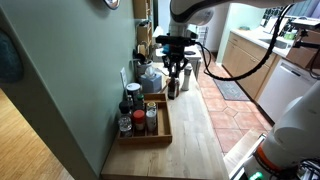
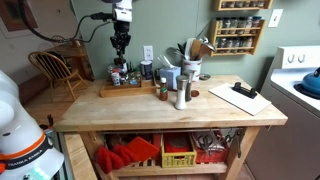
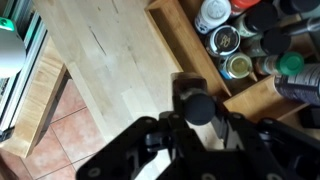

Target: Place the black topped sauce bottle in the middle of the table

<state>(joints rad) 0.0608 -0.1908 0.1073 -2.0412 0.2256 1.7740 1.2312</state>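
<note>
My gripper point(image 3: 197, 128) is shut on the sauce bottle point(image 3: 195, 106), whose round black top shows between the fingers in the wrist view. In both exterior views the gripper point(image 1: 177, 66) point(image 2: 120, 47) hangs raised above the table. The long pale wooden table point(image 1: 197, 130) point(image 2: 150, 112) point(image 3: 105, 60) lies below. The bottle is held over bare wood just beside the edge of the wooden tray point(image 3: 178, 45), which is also visible in both exterior views point(image 1: 165, 127) point(image 2: 118, 92).
The tray holds several jars and bottles point(image 3: 225, 40). A utensil holder point(image 2: 190, 62), two small bottles point(image 2: 163, 92) and a tall grinder point(image 2: 181, 95) stand mid-table. A white board point(image 2: 240, 97) lies at the far end. Tiled floor point(image 3: 60, 140) shows past the table edge.
</note>
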